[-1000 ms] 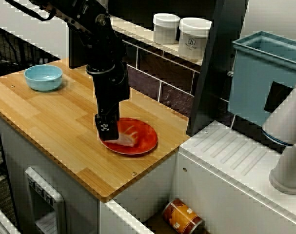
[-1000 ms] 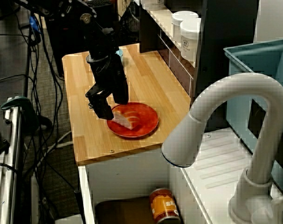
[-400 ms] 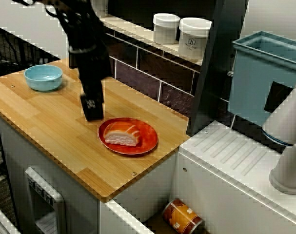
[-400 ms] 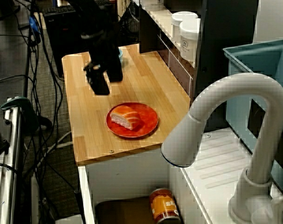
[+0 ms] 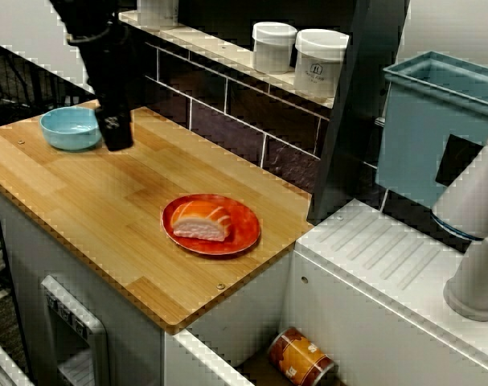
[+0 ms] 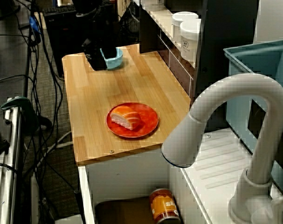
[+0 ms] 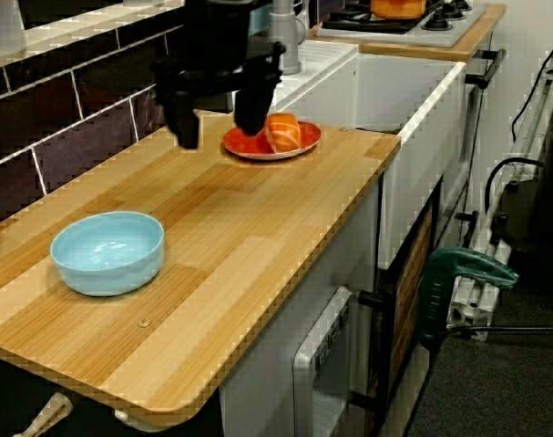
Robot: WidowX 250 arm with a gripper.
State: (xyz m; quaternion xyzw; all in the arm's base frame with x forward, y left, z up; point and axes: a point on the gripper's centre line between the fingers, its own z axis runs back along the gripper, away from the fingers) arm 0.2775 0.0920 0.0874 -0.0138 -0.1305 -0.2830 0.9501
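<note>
Close by the blue bowl point(image 5: 67, 138) hover the open jaws (holding nothing).

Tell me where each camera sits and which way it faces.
High view: in front of the counter, facing the tiled wall; arm and gripper by the blue bowl.
Faucet view: behind the faucet, looking along the counter; arm at its far end.
Low view: at the bowl end, facing the sink; open gripper shows.
All three share the red plate.

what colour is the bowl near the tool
The bowl is light blue, clearest in the view from the side.
</note>
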